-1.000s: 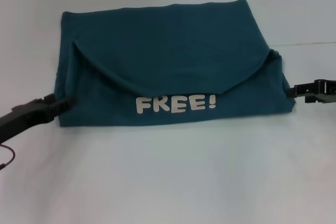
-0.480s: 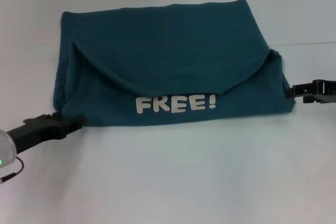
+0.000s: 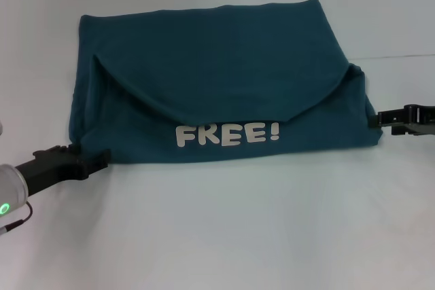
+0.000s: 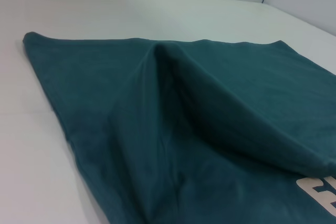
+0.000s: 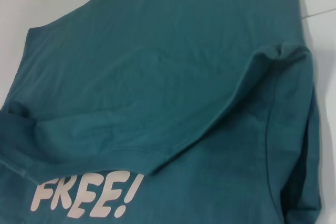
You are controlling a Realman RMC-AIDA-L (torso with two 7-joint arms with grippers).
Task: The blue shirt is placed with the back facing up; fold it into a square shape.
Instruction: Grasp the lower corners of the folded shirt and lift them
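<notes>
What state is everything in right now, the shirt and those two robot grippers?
Blue shirt: lying on the white table, partly folded, the near strip turned up so white "FREE!" lettering shows, a curved flap above it.
Left gripper: low at the shirt's near left corner, touching the edge.
Right gripper: level at the shirt's right edge, at the fabric.

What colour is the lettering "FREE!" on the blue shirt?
White, on the blue shirt; the lettering shows best in the head view.
</notes>
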